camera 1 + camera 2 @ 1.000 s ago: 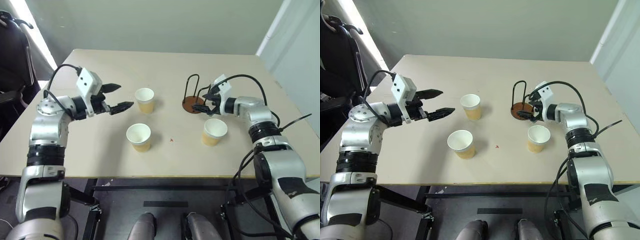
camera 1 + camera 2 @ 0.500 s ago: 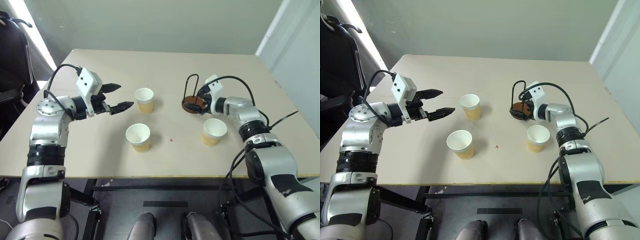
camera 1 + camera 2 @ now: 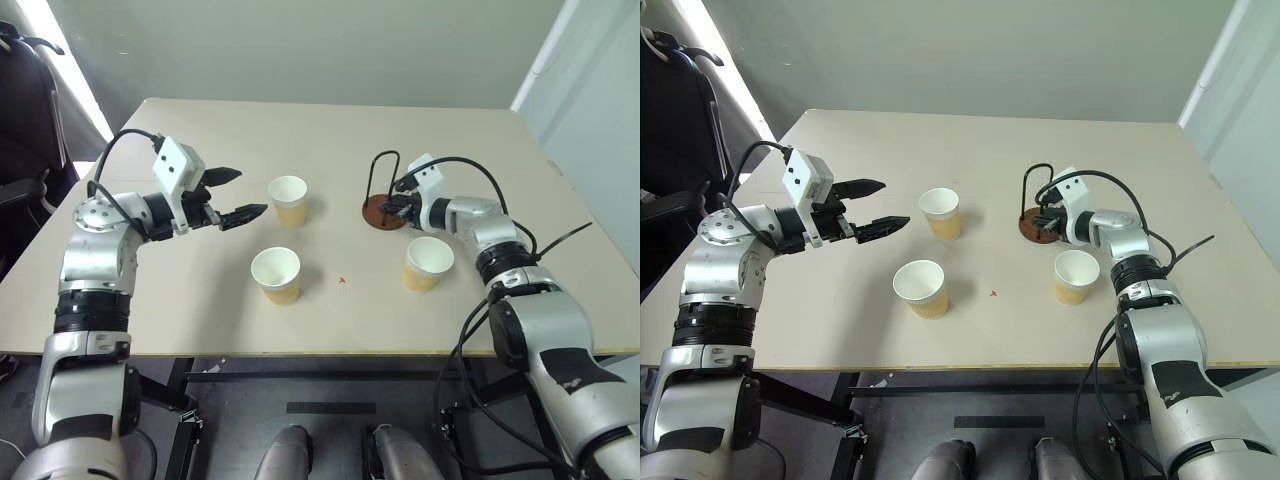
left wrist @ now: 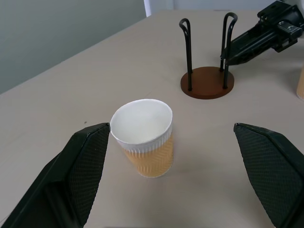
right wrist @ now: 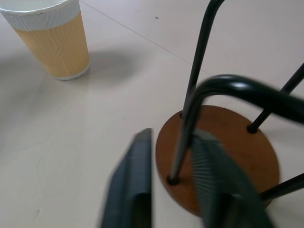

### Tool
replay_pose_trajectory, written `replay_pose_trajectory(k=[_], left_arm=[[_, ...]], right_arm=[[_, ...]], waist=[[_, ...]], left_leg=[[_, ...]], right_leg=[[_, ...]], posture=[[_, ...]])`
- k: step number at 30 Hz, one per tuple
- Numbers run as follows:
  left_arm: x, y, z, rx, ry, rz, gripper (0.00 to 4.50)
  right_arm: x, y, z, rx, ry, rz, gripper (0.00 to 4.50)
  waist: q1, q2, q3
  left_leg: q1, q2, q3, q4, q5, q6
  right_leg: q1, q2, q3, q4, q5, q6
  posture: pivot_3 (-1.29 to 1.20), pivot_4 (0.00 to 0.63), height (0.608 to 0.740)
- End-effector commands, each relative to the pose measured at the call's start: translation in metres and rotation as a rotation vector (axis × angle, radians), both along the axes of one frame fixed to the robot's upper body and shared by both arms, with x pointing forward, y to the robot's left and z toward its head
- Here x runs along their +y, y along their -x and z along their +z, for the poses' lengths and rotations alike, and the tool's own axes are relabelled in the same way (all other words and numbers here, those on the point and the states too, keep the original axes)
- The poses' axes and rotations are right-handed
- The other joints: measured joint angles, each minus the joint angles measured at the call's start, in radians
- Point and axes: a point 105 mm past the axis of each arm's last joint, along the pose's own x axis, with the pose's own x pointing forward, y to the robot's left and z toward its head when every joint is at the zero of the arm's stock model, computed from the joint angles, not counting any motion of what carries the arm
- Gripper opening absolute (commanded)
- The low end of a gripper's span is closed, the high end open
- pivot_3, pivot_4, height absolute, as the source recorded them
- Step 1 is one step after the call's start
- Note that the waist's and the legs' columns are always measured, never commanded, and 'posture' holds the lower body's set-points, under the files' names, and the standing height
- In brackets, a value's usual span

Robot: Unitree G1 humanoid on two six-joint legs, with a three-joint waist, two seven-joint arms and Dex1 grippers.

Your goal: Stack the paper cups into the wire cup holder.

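Three paper cups stand upright on the table: one at the back (image 3: pixel 289 200), one nearer the front (image 3: pixel 277 274), and one at the right (image 3: pixel 428 262). The wire cup holder (image 3: pixel 385 211), a brown disc with two black wire loops, holds no cup and stands behind the right cup. My right gripper (image 3: pixel 394 204) is closing around one of the holder's wires just above the base (image 5: pixel 237 156). The wire passes between the two fingers. My left gripper (image 3: pixel 250 192) hovers open, left of the back cup (image 4: pixel 142 137) and level with it, with nothing in its fingers.
The beige table (image 3: pixel 200 300) carries the cups and the holder. A black chair (image 3: pixel 25 110) stands beyond the table's left edge. A pale wall panel (image 3: pixel 590 90) rises past the far right corner.
My right gripper's fingers were open at the holder's right side and are now closing around its wire. The left arm and the cups have not moved.
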Motion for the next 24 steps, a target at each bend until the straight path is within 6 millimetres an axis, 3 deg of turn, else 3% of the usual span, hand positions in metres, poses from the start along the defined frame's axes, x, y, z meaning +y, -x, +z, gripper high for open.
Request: replay_pose_trajectory(k=[1,9,17,24], left_arm=[[0.003,0.001,0.013,-0.049,-0.006,0.008,4.50],[0.004,0.000,0.012,-0.043,-0.014,0.006,4.50],[0.004,0.000,0.009,-0.030,-0.023,-0.005,4.50],[0.000,-0.002,0.009,-0.023,-0.028,-0.024,4.50]], right_arm=[[-0.001,-0.003,0.024,-0.068,-0.004,0.009,0.03],[0.003,0.005,0.037,-0.084,-0.019,0.094,0.03],[0.014,0.034,0.049,-0.105,-0.014,0.231,0.03],[0.020,0.067,0.032,-0.068,0.014,0.292,0.03]], waist=[[0.000,0.000,0.000],[0.000,0.000,0.000],[0.000,0.000,0.000],[0.000,0.000,0.000]], left_leg=[[0.000,0.000,0.000,0.000,0.000,0.000],[-0.001,0.000,0.000,0.000,0.000,0.000],[-0.001,0.000,0.000,0.000,0.000,0.000],[-0.001,0.000,0.000,0.001,0.001,-0.001]], right_leg=[[0.000,0.000,0.000,0.000,0.000,0.000],[0.000,0.000,0.000,0.000,0.000,0.000],[-0.001,0.000,0.000,0.001,0.000,0.000],[-0.001,0.000,-0.001,0.002,0.000,0.000]], posture=[[0.00,0.150,0.740],[0.00,0.150,0.740],[0.00,0.150,0.740],[0.00,0.150,0.740]])
